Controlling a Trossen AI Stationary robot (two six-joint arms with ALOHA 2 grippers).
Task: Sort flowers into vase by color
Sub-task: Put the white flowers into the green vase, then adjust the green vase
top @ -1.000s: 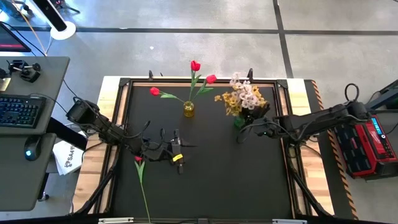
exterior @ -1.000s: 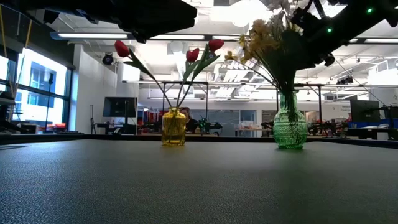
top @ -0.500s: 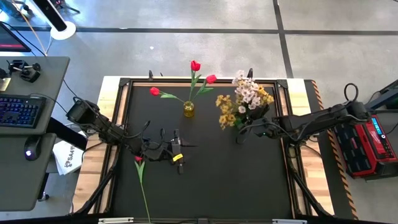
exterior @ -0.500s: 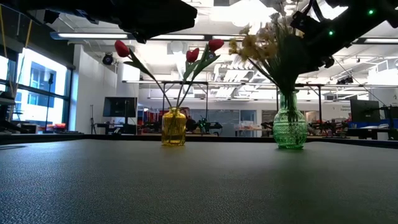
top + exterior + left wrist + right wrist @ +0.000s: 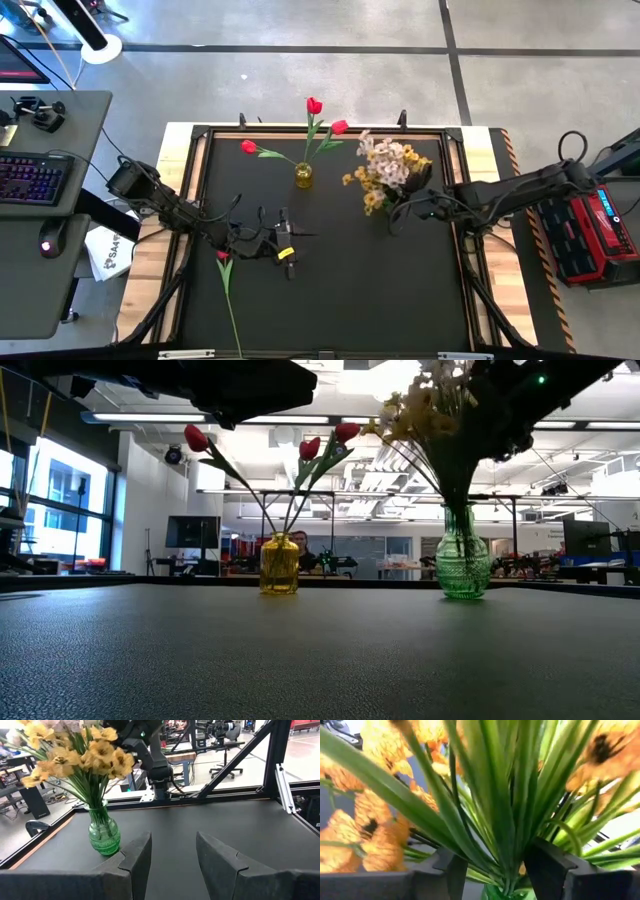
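A: Two arms reach over the table (image 5: 330, 300) in the high view. What are they doing?

B: The left arm stretches in from the left edge, its gripper (image 5: 285, 240) low over the middle-left, fingers apart and holding nothing. A red tulip (image 5: 223, 257) lies just beside it, stem running toward the near edge. The right arm comes in from the right edge, its gripper (image 5: 400, 205) at the stems of the yellow and white sprays (image 5: 385, 165) in the green vase (image 5: 390, 200).

A: And the yellow vase (image 5: 303, 177)?

B: Near the far edge, holding three tulips (image 5: 314, 105).

A: Low view?

B: Yellow vase (image 5: 279, 564) at left, green vase (image 5: 463, 565) at right, both upright, well apart. The right arm is a dark mass among the sprays (image 5: 425, 415).

A: Left wrist view?

B: Two fingers (image 5: 135, 857) spread wide with only table between them; the green vase (image 5: 104, 837) stands beyond.

A: Right wrist view?

B: Green stems (image 5: 505, 820) pass between its fingers (image 5: 455, 870), which sit close around the bunch; whether they pinch it, I cannot tell.
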